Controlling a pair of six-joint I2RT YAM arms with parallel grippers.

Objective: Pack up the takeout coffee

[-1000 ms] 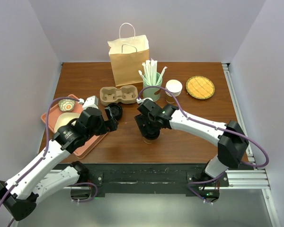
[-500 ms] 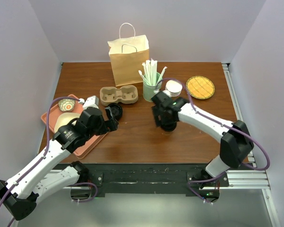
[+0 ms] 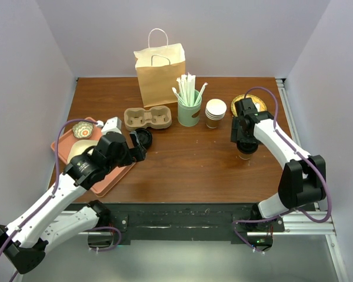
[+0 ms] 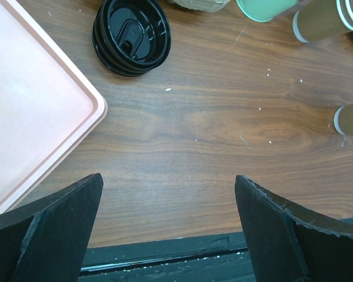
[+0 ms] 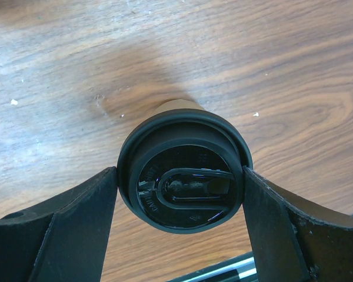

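Near the worktop's point(image 3: 182, 170) right side, the right claw point(image 3: 245, 150) clamps the coffee point(image 5: 184, 176); the left claw point(image 4: 167, 223) is spread apart.

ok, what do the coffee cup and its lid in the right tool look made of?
Lid: likely moulded plastic, black, semi-gloss; light glints on its raised sip tab. Cup: probably paper, matte tan wall, only a sliver showing.

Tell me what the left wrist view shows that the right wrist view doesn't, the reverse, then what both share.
Left wrist only: stacked black lids, the corner of a pink tray, the open left gripper. Right wrist only: the lidded top of the coffee cup seen from above, pinched between the fingers of the right gripper. Both: the brown wooden table.
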